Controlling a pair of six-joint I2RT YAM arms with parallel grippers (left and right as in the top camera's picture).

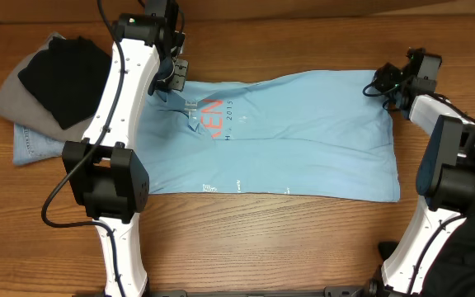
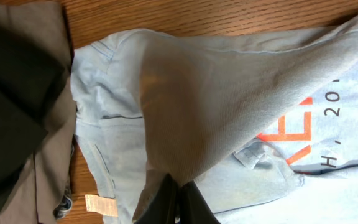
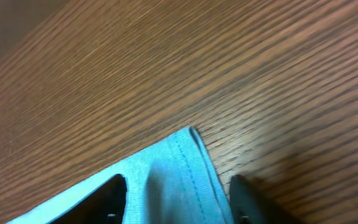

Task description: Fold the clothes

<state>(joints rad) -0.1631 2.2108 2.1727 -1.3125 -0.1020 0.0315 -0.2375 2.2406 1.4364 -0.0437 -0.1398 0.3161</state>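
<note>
Lying T-shirt (image 1: 303, 140), long axis left-right

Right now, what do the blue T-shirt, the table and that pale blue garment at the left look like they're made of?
T-shirt: likely soft cotton knit, matte; it creases softly and shows a stitched hem. Table: wood or wood-look laminate, smooth, with visible grain. Pale blue garment: probably denim, faded, with heavy seams.

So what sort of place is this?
Probably a robot test bench for laundry folding: white-and-black left arm and right arm over a wooden table, a light blue cotton T-shirt spread out, grey, black and denim garments piled beside it.
</note>
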